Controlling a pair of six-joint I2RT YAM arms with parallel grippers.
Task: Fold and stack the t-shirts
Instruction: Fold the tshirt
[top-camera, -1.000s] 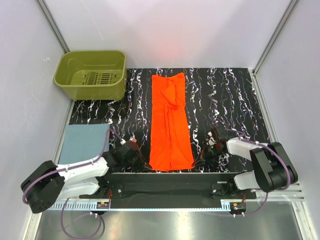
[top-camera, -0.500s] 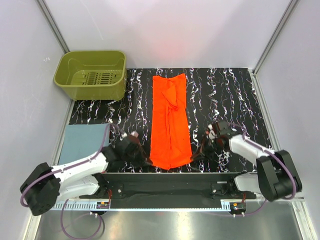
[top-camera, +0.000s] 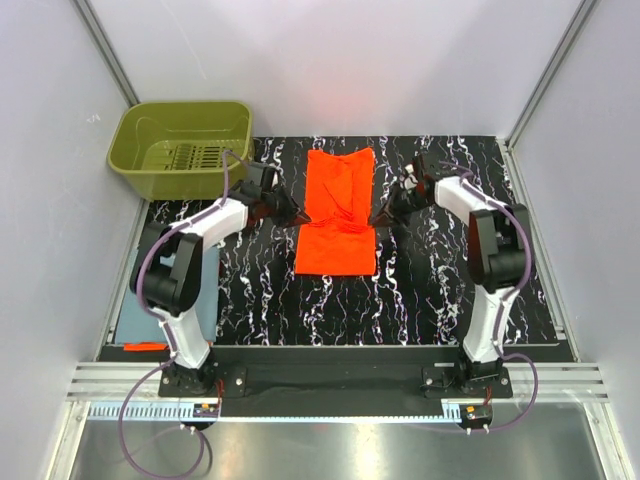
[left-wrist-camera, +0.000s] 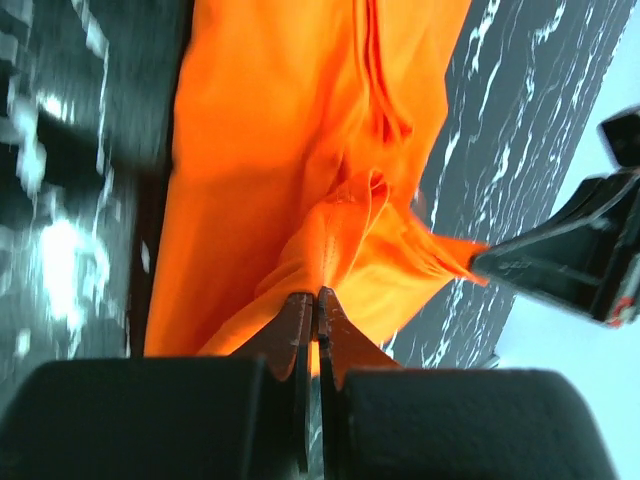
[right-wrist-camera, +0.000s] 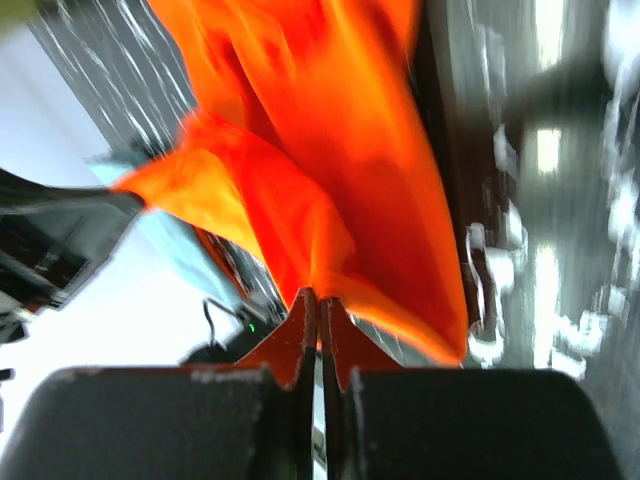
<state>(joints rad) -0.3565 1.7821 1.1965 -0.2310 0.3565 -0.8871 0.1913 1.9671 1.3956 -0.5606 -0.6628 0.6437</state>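
Our left gripper (left-wrist-camera: 318, 300) and right gripper (right-wrist-camera: 318, 300) clench the bright orange cloth t-shirt (top-camera: 336, 250) — edge pinched between the jaws, body half-doubled ahead. Left for us: flattening, then stacking with what seems the folded blue-grey shirt (top-camera: 125, 318).

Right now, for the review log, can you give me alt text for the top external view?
Both arms reach across a black marbled mat, the left gripper and right gripper each shut on a corner of an orange t-shirt doubled over at the centre. An olive-green basket sits at the far left corner.
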